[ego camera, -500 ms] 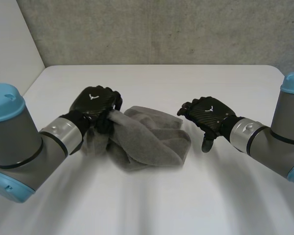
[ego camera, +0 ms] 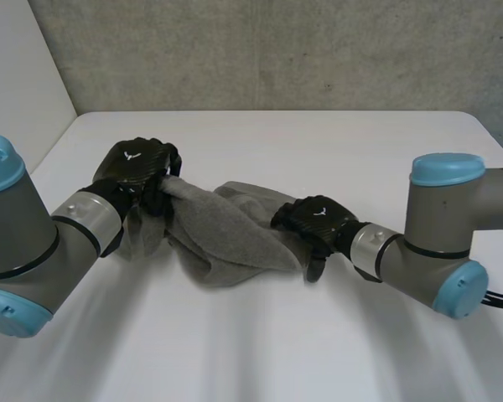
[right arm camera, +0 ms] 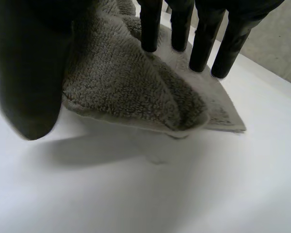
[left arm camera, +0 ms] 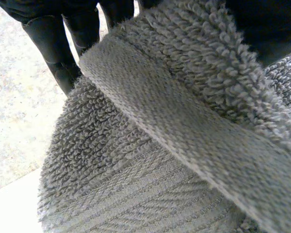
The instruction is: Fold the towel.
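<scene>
A grey terry towel [ego camera: 226,239] lies crumpled in the middle of the white table [ego camera: 335,142]. My left hand [ego camera: 137,166] is shut on the towel's left end and holds it raised off the table. In the left wrist view the towel's woven hem [left arm camera: 155,121] runs out from under the curled fingers [left arm camera: 58,46]. My right hand [ego camera: 315,219] is at the towel's right edge. In the right wrist view its straight fingers [right arm camera: 182,29] lie over the towel's folded edge [right arm camera: 131,92], and the thumb [right arm camera: 29,77] stands apart beside it, so the hand is open.
A grey concrete wall [ego camera: 277,50] stands behind the table, and a white panel [ego camera: 17,75] closes the far left. Bare tabletop [right arm camera: 150,194] stretches in front of the towel and to both sides.
My left hand has pulled the towel's left end further left and back. My right hand has moved left from the bare table onto the towel's right edge.
</scene>
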### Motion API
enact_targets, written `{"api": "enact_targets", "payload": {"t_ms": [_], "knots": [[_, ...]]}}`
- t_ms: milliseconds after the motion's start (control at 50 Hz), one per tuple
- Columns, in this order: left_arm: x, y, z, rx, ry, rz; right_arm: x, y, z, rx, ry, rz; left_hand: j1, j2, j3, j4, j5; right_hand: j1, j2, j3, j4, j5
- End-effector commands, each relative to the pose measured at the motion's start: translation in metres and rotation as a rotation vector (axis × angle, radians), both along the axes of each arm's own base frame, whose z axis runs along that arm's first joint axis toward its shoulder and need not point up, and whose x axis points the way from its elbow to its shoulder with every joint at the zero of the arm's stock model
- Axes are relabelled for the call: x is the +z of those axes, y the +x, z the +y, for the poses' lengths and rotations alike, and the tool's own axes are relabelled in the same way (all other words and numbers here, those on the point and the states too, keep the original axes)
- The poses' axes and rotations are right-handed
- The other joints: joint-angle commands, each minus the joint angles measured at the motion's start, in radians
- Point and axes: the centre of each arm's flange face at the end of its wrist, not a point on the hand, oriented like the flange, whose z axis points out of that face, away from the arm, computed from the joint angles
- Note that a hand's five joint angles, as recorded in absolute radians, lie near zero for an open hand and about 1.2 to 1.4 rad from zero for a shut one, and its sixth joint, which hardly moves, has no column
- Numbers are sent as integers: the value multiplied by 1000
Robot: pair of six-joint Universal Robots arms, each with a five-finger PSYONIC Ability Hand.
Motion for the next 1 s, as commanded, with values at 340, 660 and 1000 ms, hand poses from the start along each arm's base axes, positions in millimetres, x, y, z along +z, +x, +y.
{"api": "enact_targets", "payload": {"t_ms": [340,660,1000], "knots": [[40,-14,-40,7,-132,117,117,26,-59,-165,-517,-224,-50,-82,-147,-122,-254,1087,1091,1092,1100,1089],[90,-21,-53,86,-291,556,201,40,-20,-97,-810,-428,-50,-82,-147,-122,-254,1087,1091,1092,1100,1089],[-54,16,-17,219,166,51,60,36,25,72,-283,129,-81,-113,-179,-153,-285,1087,1091,1092,1100,1089]]}}
